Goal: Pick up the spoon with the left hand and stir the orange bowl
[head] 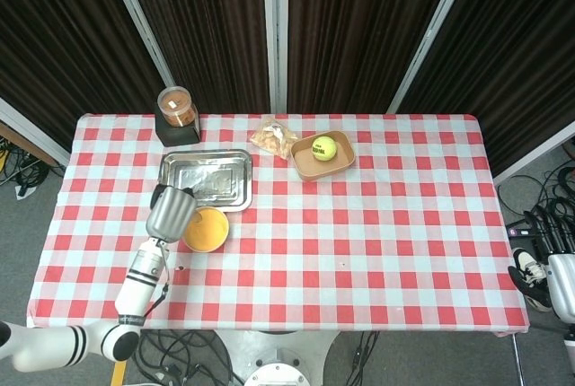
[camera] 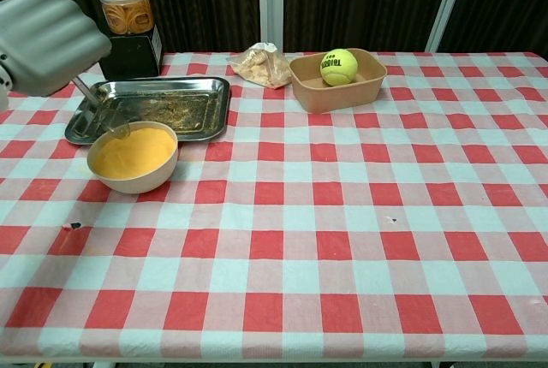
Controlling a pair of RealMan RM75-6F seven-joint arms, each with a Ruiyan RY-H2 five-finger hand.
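Spoon: gripped in closed left hand, handle slanting down-right, bowl end at orange bowl's far-left rim.

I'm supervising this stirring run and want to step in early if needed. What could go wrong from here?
The left hand holds the spoon with its tip in the orange bowl, near the rim. A wide stir could tip or push the bowl.
The metal tray lies right behind the bowl; the bowl or the hand might bump it.
The filling looks nearly level with the rim, so fast stirring may spill it onto the tablecloth.
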